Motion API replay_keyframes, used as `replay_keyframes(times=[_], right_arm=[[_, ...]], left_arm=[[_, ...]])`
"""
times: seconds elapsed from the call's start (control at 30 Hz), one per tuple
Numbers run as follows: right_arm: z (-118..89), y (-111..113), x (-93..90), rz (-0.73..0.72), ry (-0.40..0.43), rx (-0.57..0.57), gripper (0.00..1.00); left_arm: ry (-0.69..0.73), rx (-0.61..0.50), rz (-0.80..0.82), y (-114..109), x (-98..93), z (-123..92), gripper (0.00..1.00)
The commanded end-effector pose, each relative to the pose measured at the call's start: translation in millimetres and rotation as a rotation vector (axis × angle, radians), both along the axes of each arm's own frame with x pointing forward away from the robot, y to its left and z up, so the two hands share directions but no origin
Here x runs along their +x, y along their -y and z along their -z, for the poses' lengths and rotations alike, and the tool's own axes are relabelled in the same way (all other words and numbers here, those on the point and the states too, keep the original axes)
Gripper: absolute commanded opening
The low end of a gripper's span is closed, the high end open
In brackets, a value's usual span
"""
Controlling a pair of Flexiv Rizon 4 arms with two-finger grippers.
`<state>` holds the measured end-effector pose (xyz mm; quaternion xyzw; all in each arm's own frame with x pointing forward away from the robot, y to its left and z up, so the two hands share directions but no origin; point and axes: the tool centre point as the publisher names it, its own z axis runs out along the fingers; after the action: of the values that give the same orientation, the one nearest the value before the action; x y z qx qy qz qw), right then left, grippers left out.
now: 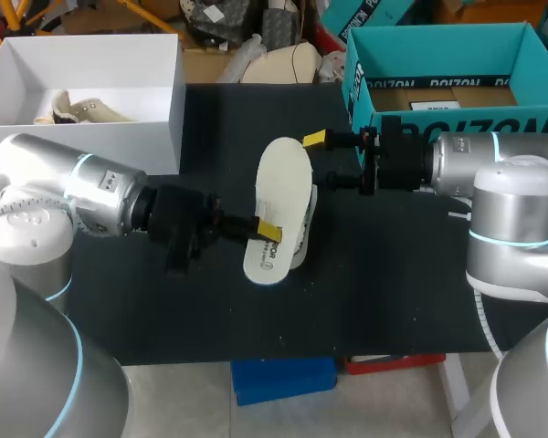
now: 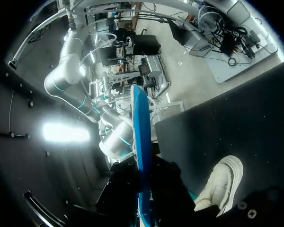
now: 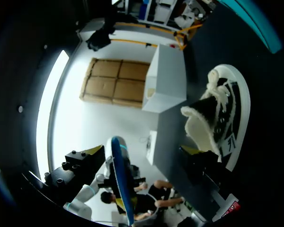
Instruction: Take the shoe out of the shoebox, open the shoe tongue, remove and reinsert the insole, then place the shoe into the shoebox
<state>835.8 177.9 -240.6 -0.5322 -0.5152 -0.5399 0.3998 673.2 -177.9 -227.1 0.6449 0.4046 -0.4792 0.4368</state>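
The left gripper (image 1: 268, 231) is clamped on the insole (image 1: 283, 182), above the shoe (image 2: 222, 185). The right gripper (image 1: 322, 160) stands wide, the insole's far end just off its fingertips.

High head view from behind; 2 close opposed wrist views; shoe (image 2: 225, 182) in all 3.

We looked down on a black, matte surface (image 1: 393, 301) that filled most of the head view. Its near edge ran straight, and soft, even light fell across it.
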Motion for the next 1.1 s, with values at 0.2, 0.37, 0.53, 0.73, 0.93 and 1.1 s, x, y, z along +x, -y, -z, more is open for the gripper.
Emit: replay_keyframes(times=[0.2, 0.37, 0.53, 0.73, 0.93, 1.1], right_arm=[[0, -1, -0.2, 0.003, 0.0, -0.001, 1.0], [0, -1, -0.2, 0.003, 0.0, -0.001, 1.0], [0, -1, -0.2, 0.003, 0.0, -0.001, 1.0], [0, -1, -0.2, 0.003, 0.0, -0.001, 1.0], [0, -1, -0.2, 0.003, 0.0, -0.001, 1.0], [0, -1, -0.2, 0.003, 0.0, -0.001, 1.0]], left_arm=[[0.026, -0.051, -0.006, 3, -7.9, -1, 0.0], [0.023, -0.16, -0.012, 2, -4.9, 11, 0.0], [0.037, -0.208, -0.031, -1, 6.6, 21, 0.0], [0.011, -0.217, -0.057, -6, 28.2, 29, 0.0], [-0.004, -0.214, -0.08, -9, 42.4, 36, 0.0], [-0.057, -0.215, -0.1, -7, 51.6, 40, 0.0]])
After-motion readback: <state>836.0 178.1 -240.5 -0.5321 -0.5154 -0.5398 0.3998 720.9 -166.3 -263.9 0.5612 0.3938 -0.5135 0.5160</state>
